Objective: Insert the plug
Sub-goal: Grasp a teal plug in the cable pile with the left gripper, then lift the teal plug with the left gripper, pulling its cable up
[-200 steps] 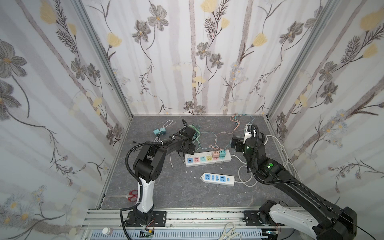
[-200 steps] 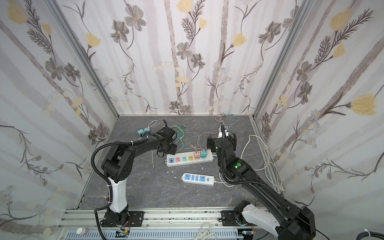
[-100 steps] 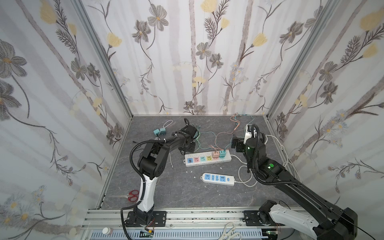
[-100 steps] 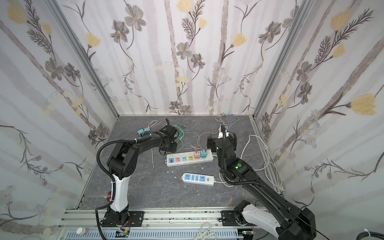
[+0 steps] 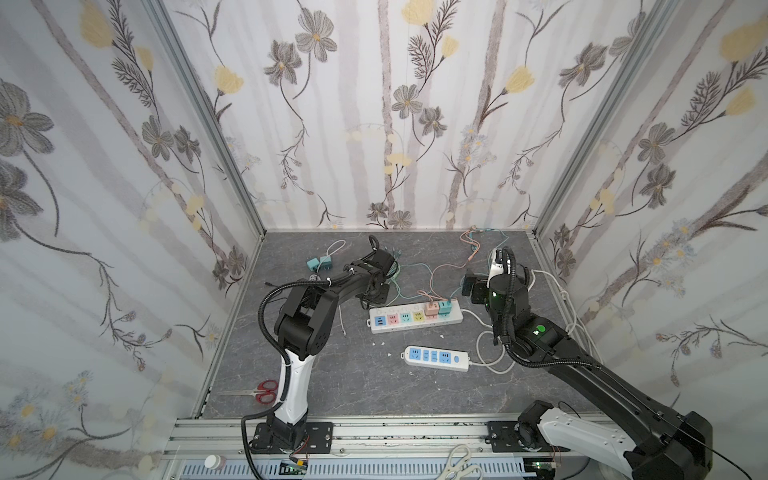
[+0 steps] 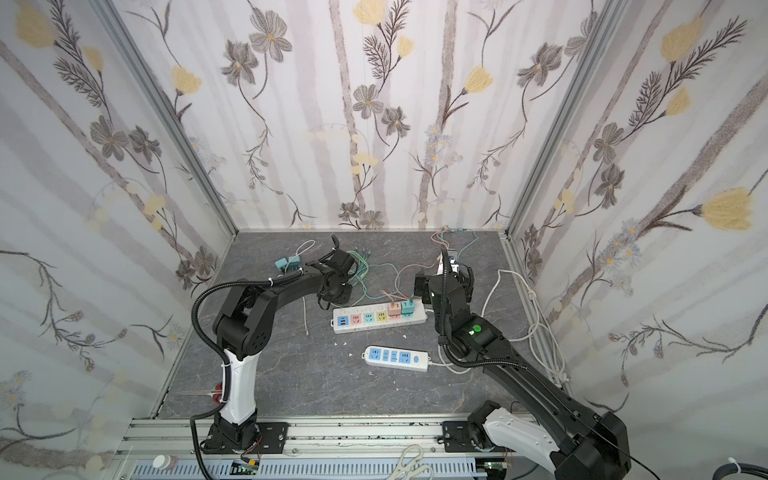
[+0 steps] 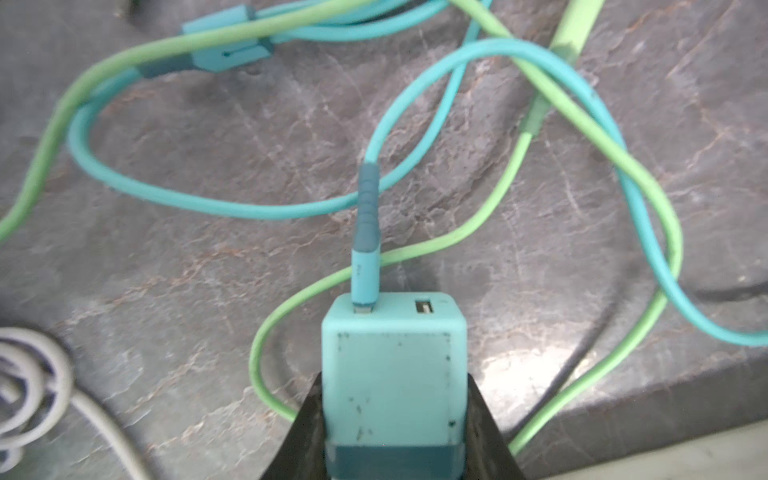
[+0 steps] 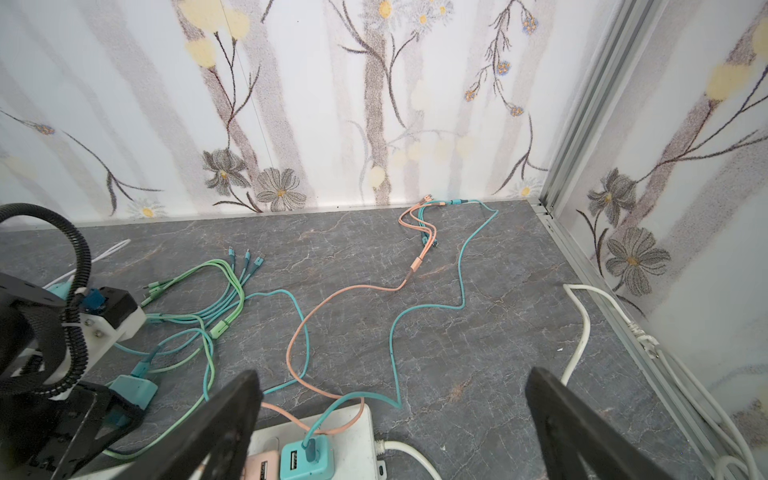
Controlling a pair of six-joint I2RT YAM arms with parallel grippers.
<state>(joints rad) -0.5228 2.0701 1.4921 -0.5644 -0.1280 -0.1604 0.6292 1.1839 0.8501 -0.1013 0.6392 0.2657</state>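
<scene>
A teal cube plug (image 7: 392,374) with a teal cable in its top lies on the grey table. My left gripper (image 7: 394,392) is shut on it, one black finger (image 7: 303,428) pressed against each side. From the right wrist view the plug (image 8: 133,390) shows between those fingers. In both top views the left gripper (image 5: 376,291) (image 6: 338,291) hides the plug, just behind the left end of the white power strip (image 5: 415,320) (image 6: 378,318) with coloured sockets. My right gripper (image 8: 392,374) (image 5: 494,278) hangs open over the strip's right end, holding nothing.
A pink plug (image 5: 432,308) and a teal plug (image 5: 445,306) sit in the strip. A second white strip (image 5: 434,358) lies nearer the front. Green and teal cables (image 5: 395,270) tangle behind the strip. Two teal plugs (image 5: 319,262) lie at the back left, red scissors (image 5: 262,390) front left, white cable (image 5: 557,286) right.
My left gripper's jaws have closed in onto the teal plug, and its arm has shifted slightly. The right arm has not moved.
</scene>
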